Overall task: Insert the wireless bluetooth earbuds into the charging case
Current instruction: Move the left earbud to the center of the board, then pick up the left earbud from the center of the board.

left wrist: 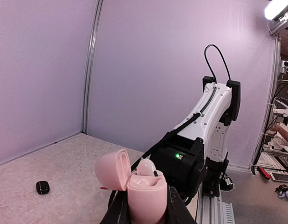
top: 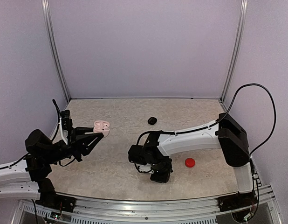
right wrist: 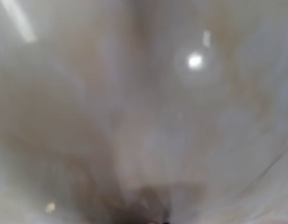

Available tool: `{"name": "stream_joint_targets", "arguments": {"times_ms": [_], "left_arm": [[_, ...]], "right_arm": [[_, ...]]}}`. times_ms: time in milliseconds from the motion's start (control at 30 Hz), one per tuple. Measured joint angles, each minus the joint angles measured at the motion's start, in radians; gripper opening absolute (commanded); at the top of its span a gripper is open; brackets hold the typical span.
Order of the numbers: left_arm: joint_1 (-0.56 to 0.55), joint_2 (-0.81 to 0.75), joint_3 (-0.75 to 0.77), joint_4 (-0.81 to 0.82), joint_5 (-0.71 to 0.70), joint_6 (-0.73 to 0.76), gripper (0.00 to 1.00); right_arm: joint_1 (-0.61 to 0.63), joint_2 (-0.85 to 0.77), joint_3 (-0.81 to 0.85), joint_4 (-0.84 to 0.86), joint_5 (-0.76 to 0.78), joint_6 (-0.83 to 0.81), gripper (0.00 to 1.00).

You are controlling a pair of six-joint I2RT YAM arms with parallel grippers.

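Note:
My left gripper (top: 98, 133) is shut on a pink charging case (top: 101, 126) and holds it up above the table's left side. In the left wrist view the case (left wrist: 146, 198) sits upright between my fingers (left wrist: 117, 211), with its lid (left wrist: 112, 169) hinged open to the left. A whitish-pink earbud (left wrist: 146, 166) stands in the far slot, its top poking out. The near slot looks empty. My right gripper (top: 161, 174) points down at the table near the front centre. Its wrist view is a close blur of the table, so its jaws do not show.
A small black rounded case (top: 152, 120) lies at mid-table towards the back and also shows in the left wrist view (left wrist: 42, 187). A small red rounded case (top: 189, 162) lies just right of my right gripper. Purple walls enclose the marbled table (top: 116, 158).

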Motion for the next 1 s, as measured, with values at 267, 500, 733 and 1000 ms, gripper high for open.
{"name": "stream_joint_targets", "arguments": {"times_ms": [267,500,733,1000], "left_arm": [[0.0,0.013,0.0,0.003,0.005,-0.001,0.01],[0.0,0.005,0.0,0.003,0.007,-0.004,0.01],[0.0,0.003,0.0,0.003,0.008,-0.004,0.01],[0.0,0.011,0.0,0.004,0.011,-0.005,0.01]], "right_arm": [[0.001,-0.01,-0.027,-0.043,0.016,0.025,0.27],[0.003,0.022,0.014,-0.082,0.02,0.022,0.23],[0.01,0.026,0.016,-0.087,0.017,0.013,0.12],[0.013,0.026,0.039,-0.081,0.021,0.013,0.08]]}}
